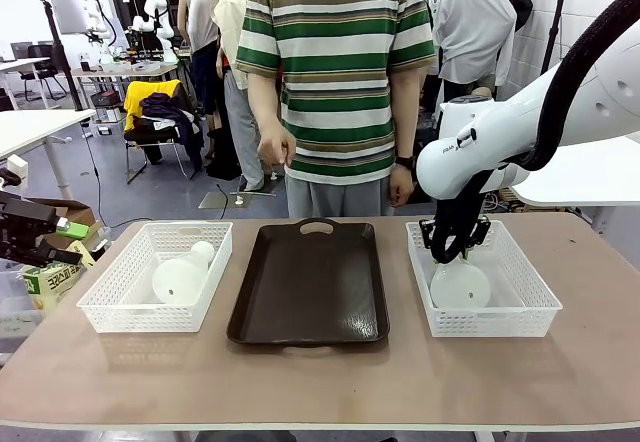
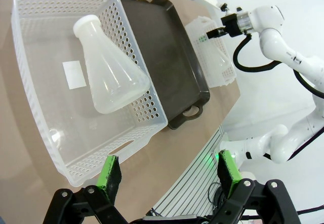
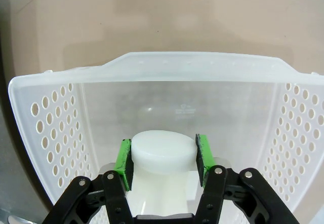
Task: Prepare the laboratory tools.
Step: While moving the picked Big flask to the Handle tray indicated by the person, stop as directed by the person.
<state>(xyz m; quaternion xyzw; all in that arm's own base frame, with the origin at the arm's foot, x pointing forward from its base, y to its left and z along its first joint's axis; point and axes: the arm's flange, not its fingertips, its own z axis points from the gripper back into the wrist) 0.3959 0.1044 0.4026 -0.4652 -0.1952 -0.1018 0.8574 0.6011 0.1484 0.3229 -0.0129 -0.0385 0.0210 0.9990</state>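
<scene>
One frosted-white flask [image 1: 182, 277] lies on its side in the left white basket [image 1: 110, 307], its neck pointing to the far side. The left wrist view shows this flask [image 2: 109, 72] ahead of my left gripper [image 2: 167, 165], which is open and holds nothing. That gripper [image 1: 58, 237] hangs off the table's left edge. My right gripper [image 1: 452, 252] reaches down into the right basket [image 1: 530, 292] and is shut on the neck of the other flask [image 1: 460, 284]. In the right wrist view the green pads [image 3: 123, 158] press both sides of this flask's capped neck [image 3: 162, 145].
A dark brown tray [image 1: 310, 282] lies between the baskets. A person in a striped shirt [image 1: 335, 62] stands at the far edge behind the tray, hands hanging down. The right basket's near wall [image 3: 192, 64] rises just in front of the held flask. The table's front strip is bare.
</scene>
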